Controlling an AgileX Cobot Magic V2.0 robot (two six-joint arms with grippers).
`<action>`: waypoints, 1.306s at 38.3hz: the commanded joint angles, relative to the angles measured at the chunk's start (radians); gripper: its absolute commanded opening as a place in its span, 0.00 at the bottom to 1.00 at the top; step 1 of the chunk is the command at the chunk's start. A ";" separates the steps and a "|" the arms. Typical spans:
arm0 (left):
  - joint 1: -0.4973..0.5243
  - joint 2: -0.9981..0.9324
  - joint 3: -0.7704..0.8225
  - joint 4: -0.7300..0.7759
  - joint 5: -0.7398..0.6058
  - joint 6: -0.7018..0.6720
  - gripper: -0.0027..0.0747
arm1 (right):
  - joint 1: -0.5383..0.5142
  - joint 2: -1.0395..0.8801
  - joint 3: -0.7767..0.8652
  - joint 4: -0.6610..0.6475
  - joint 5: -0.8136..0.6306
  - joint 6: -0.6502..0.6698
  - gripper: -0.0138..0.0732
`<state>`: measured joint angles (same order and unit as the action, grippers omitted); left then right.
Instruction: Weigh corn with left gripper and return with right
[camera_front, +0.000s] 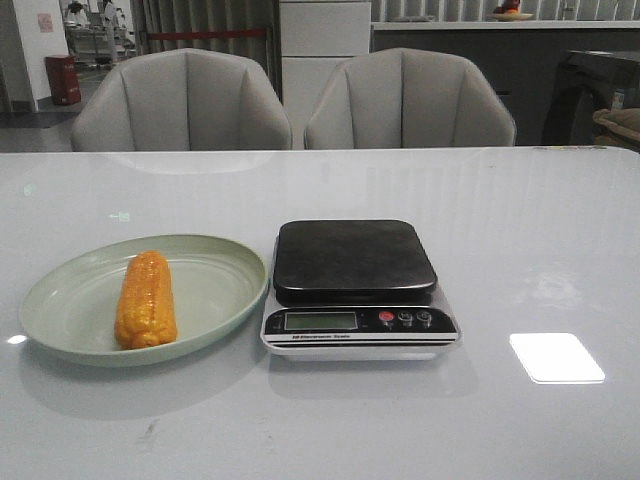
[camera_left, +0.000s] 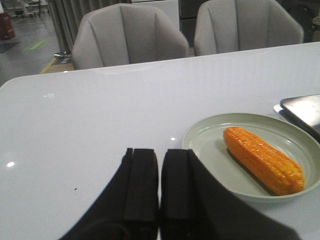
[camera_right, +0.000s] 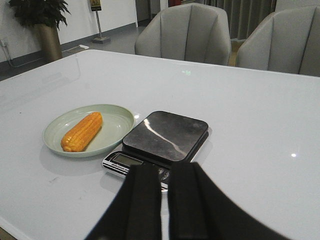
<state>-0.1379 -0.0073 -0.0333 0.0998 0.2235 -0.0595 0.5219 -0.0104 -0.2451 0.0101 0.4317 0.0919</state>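
The orange-yellow corn (camera_front: 146, 299) lies on a pale green oval plate (camera_front: 215, 285) at the left of the table. It also shows in the left wrist view (camera_left: 263, 159) and the right wrist view (camera_right: 82, 131). A kitchen scale (camera_front: 355, 260) with a bare dark platform stands right of the plate; it shows in the right wrist view (camera_right: 166, 135) too. My left gripper (camera_left: 159, 172) is shut and empty, back from the plate's near-left rim. My right gripper (camera_right: 165, 185) is shut and empty, in front of the scale's display. Neither gripper shows in the front view.
Two grey chairs (camera_front: 182, 100) stand behind the white table's far edge. A bright light patch (camera_front: 556, 357) lies on the table right of the scale. The plate's rim (camera_left: 200, 150) is well away from my left fingers.
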 joint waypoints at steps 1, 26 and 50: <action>0.055 -0.021 0.022 -0.046 -0.185 -0.010 0.18 | -0.006 -0.010 -0.025 -0.010 -0.082 -0.008 0.40; 0.128 -0.021 0.072 -0.100 -0.299 -0.064 0.18 | -0.006 -0.010 -0.025 -0.010 -0.082 -0.008 0.40; 0.128 -0.021 0.072 -0.100 -0.299 -0.064 0.18 | -0.006 -0.010 -0.025 -0.010 -0.082 -0.008 0.40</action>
<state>-0.0118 -0.0073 0.0063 0.0107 0.0000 -0.1142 0.5219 -0.0104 -0.2451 0.0101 0.4317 0.0914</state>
